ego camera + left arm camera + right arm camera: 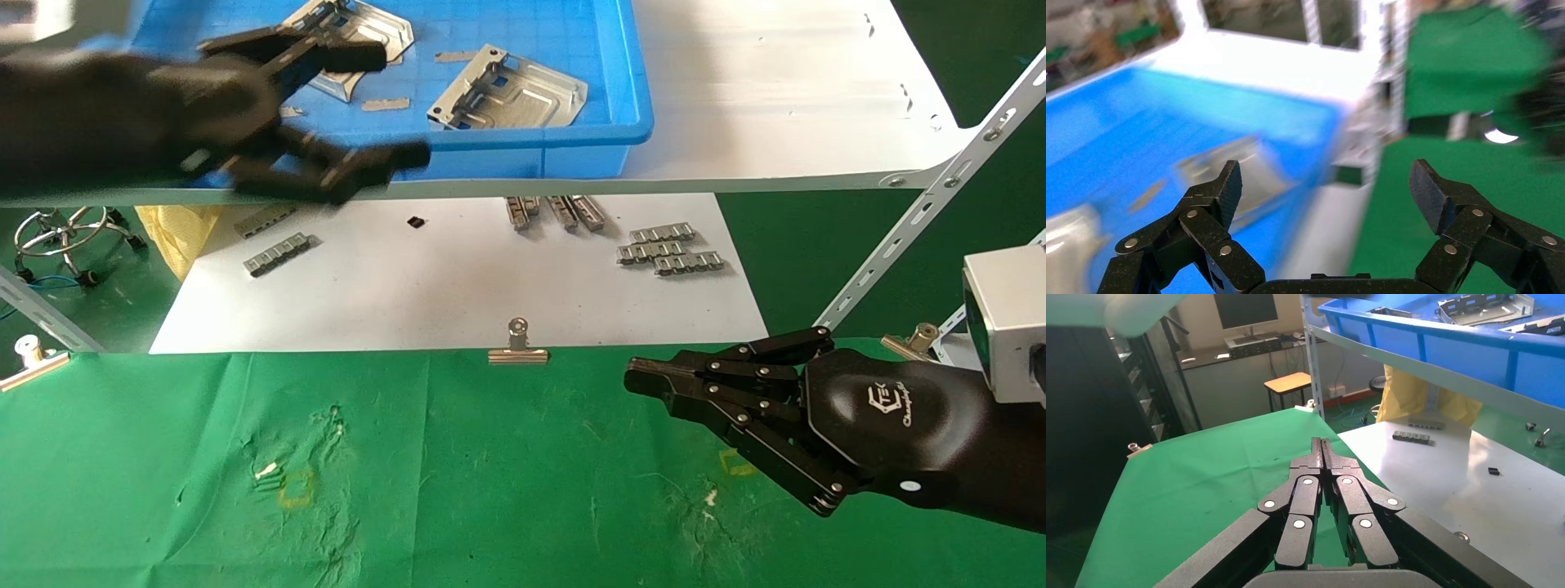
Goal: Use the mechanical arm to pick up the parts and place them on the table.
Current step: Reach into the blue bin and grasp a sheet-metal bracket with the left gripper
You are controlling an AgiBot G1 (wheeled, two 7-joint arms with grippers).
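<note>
No plate has been set on the green table [490, 490] yet — two metal plates [508, 94] are seen lying in the blue tray [572, 147] beyond its far edge. The left gripper [359, 114] is held wide apart over the tray, empty; the right gripper [645, 377] is pressed together near the right edge — all placing remains

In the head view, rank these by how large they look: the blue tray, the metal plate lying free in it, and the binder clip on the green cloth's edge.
1. blue tray
2. metal plate
3. binder clip

Workshop: slotted steel racking [940, 184], parts tray [572, 139].
</note>
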